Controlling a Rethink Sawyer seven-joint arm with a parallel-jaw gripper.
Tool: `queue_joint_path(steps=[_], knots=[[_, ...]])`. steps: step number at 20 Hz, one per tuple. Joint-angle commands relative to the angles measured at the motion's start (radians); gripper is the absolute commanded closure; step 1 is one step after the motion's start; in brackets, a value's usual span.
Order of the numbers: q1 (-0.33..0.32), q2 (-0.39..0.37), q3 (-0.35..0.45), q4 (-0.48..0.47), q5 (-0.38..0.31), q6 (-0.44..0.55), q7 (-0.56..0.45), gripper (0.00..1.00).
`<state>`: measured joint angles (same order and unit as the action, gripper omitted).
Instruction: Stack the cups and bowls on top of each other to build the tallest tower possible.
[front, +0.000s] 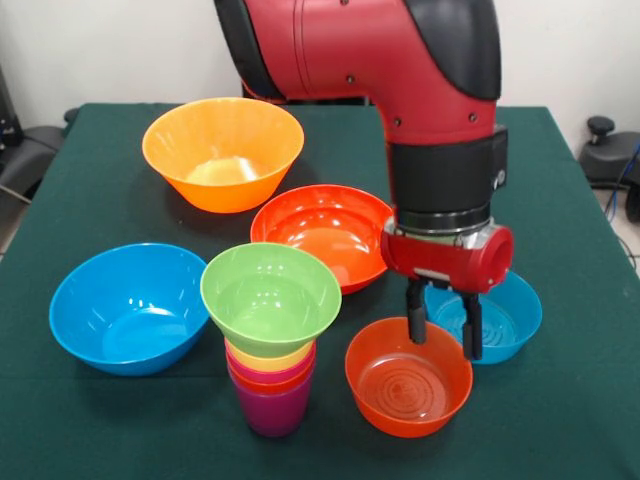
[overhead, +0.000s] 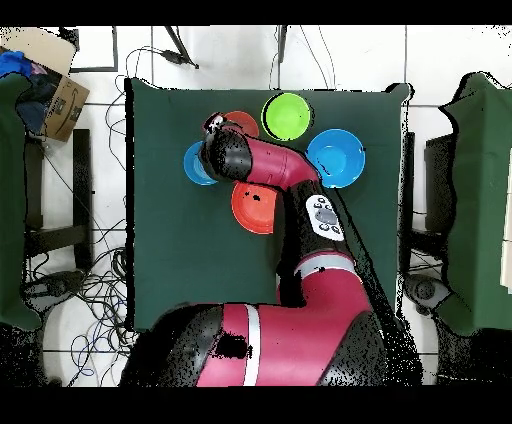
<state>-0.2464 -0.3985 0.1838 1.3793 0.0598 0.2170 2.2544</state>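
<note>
Your pincer (front: 444, 333) hangs with its two black fingers apart and nothing between them, above the far rim of the small orange bowl (front: 408, 382). They are still moving, on toward the small blue bowl.

Just behind the fingers sits the small blue bowl (front: 500, 318), close to touching the orange one.

Toward the table's front edge, near its middle, stands the tower (front: 271, 385): a purple cup at the bottom with orange, crimson and yellow rims nested above it. The green bowl (front: 271, 296) rests upright on top, wider than the cups and overhanging them all round, which makes the stack top-heavy.

The red bowl (front: 322, 232) lies behind the tower, the big blue bowl (front: 128, 307) toward the front corner on the camera's left, and the big orange bowl (front: 222, 150) toward the far edge of the table (front: 90, 190). These three sit loose, apparently waiting their turn.
</note>
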Motion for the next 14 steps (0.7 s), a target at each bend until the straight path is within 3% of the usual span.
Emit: queue_joint_path(steps=[1, 14], knots=[[-0.011, -0.071, 0.046, 0.039, -0.006, 0.172, 0.014, 0.0], [-0.022, -0.055, 0.07, 0.052, -0.002, 0.123, 0.036, 0.0]])
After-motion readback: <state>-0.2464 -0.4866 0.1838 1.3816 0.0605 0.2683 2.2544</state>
